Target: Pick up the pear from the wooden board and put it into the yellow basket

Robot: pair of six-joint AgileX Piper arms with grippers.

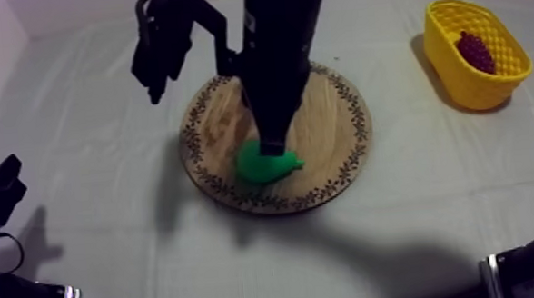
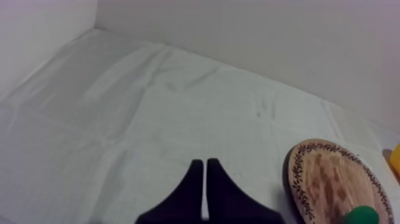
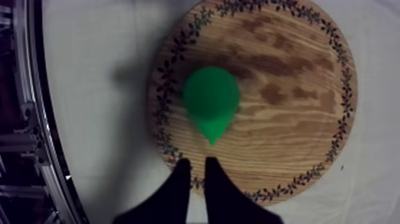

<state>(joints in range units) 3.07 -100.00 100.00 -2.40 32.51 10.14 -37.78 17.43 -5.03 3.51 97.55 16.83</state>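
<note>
A green toy pear point(image 3: 211, 98) is being shown lying on its side on the round wooden board point(image 3: 286, 119), off centre and well inside the patterned rim. Its round belly is tapering to a short pointed neck, which is being aimed toward the right gripper point(image 3: 197, 162).

The pear is being judged light, stiff and smooth-skinned, probably moulded plastic, so it is likely to roll or squirt out of a pinch. The best hold is being judged to be across the widest part of the belly, not on the narrow neck.

The board is flat, with brown grain and a ring of small dark leaf marks. The right gripper is being held high over the board, above the pear. Its two black fingers are lying nearly together as a narrow wedge, with nothing between them.

The left gripper point(image 2: 205, 164) is being kept well apart, over the wrinkled grey-white cloth point(image 1: 103, 218), with its fingers together too.

The yellow basket point(image 1: 466, 89), a lattice of plastic, is standing far to the right and is holding a bunch of grapes point(image 1: 475, 51).
</note>
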